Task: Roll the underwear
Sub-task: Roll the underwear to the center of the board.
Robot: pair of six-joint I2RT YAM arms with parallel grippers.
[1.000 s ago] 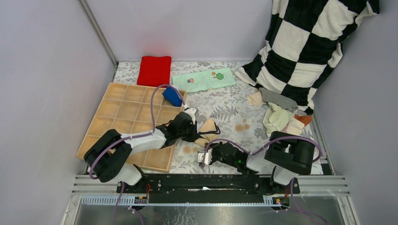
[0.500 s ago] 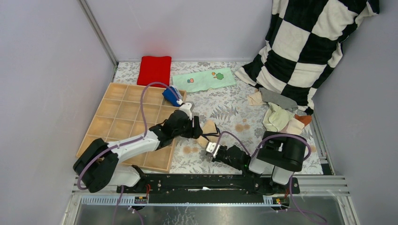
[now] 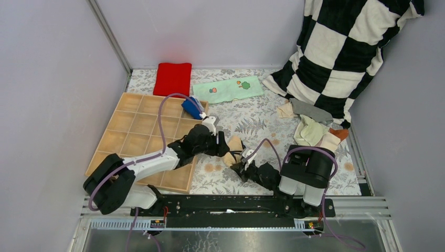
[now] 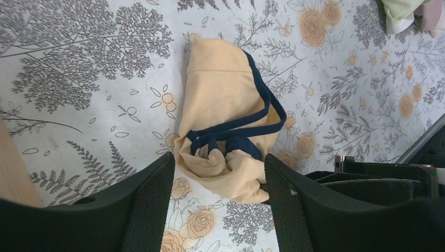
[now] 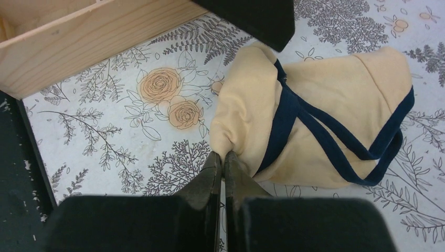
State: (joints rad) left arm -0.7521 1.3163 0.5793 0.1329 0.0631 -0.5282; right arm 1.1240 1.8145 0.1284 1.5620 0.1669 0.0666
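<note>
Underwear (image 4: 225, 105) between parted left jaws

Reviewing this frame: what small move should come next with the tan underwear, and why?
Probably close the left claw on the bunched end of the tan briefs. Its fingers stand open on either side of that bunch, while the right claw is shut, seemingly pinching the cloth's edge.

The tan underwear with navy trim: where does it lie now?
Top view: the tan underwear lies front-centre on the floral cloth, right of the wooden tray, between the open left hand and the right hand pinching its edge.
</note>
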